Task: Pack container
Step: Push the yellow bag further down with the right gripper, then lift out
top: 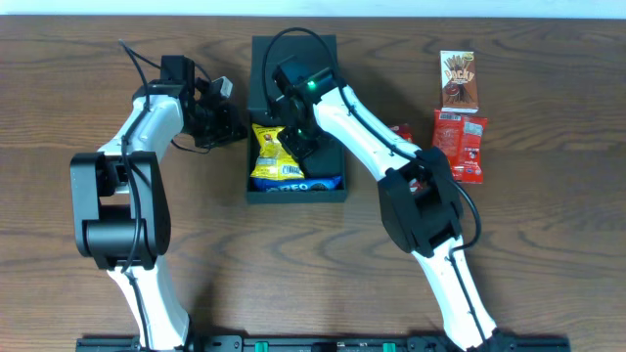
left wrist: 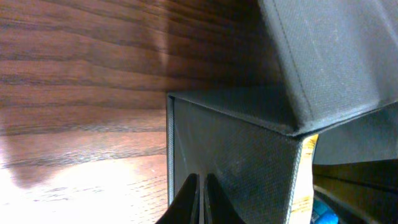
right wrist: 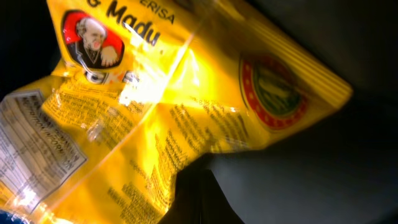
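The container is a black box in the middle of the table, its flap lid raised at the far end. A yellow snack packet and a blue Oreo packet lie inside it. My left gripper is shut just outside the container's left wall; the left wrist view shows its tips together against the grey wall below the lid. Inside the box my right gripper is also shut. Its tips rest at the edge of the yellow packet, over the dark floor.
A brown Pocky box and red snack packets lie on the wooden table right of the container. A small red packet shows beside the right arm. Both arm bases stand at the near edge.
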Available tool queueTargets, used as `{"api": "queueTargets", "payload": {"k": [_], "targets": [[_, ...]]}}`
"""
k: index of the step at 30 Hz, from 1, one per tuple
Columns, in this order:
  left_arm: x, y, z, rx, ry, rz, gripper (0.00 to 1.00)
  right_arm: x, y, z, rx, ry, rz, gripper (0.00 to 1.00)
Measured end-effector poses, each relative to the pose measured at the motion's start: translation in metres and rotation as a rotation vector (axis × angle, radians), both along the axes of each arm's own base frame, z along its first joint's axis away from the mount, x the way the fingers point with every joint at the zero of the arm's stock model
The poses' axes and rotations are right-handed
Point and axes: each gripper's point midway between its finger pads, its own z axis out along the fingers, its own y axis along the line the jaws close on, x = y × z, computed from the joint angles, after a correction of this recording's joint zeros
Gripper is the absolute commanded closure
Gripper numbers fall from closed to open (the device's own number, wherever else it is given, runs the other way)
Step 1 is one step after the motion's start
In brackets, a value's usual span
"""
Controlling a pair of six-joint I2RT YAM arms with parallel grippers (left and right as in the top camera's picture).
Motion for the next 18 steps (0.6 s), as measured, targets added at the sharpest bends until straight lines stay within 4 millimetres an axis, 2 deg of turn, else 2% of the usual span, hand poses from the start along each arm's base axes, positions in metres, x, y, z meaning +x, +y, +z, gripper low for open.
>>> {"api": "queueTargets", "payload": {"k": [5, 8, 10, 13, 18], "targets": [[0.000, -0.002, 0.000, -0.002, 0.000, -0.004, 0.94, 0.024, 0.009, 0.042, 0.043, -0.110, -0.010, 0.99], [0.000, -0.002, 0.000, -0.003, 0.000, -0.004, 0.94, 0.023, 0.010, 0.066, 0.074, -0.125, -0.007, 0.99], [0.000, -0.002, 0.000, -0.003, -0.001, -0.004, 0.94, 0.019, 0.014, 0.073, 0.102, -0.115, 0.001, 0.99], [0.000, -0.002, 0.001, -0.003, -0.004, -0.004, 0.94, 0.019, 0.022, 0.065, 0.145, -0.110, 0.013, 0.99], [0.001, -0.002, 0.001, -0.003, -0.006, -0.004, 0.94, 0.005, 0.025, 0.025, 0.170, -0.041, 0.023, 0.99]]}}
